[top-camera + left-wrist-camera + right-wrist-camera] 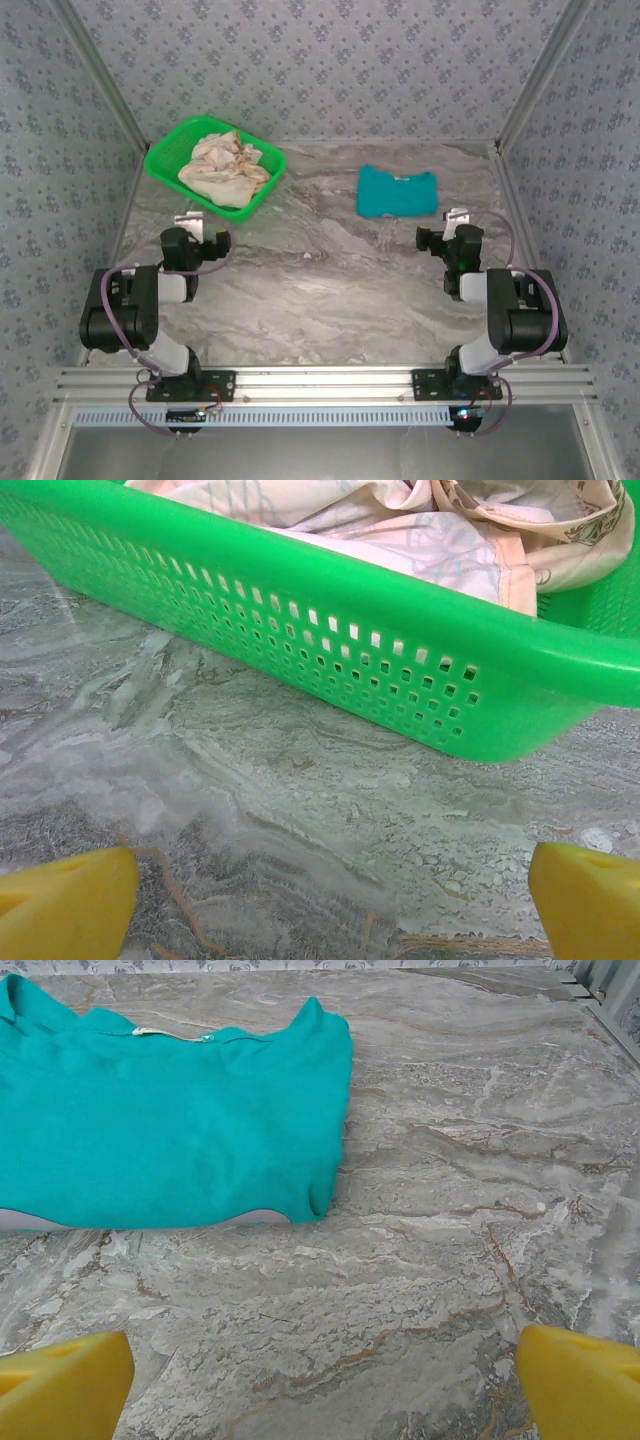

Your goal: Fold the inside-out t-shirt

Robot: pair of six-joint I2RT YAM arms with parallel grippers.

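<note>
Left hand (208,243) hovers near the worktop's (330,280) left edge, spread wide, holding nothing and touching nothing. In its wrist view the yellow fingertips (65,905) stand well apart, aimed at the near wall of the green basket (168,152). Right hand (432,238) is likewise fully spread and empty near the right edge, facing the teal folded garment (398,190) (not the one to fold). Nothing of the task looks done yet. The inside-out t-shirt (225,165) lies crumpled in the basket at the far left corner, showing mostly pale cloth. What remains, as I judge it: lift it out, spread it flat on the bare middle of the worktop, then fold it.
</note>
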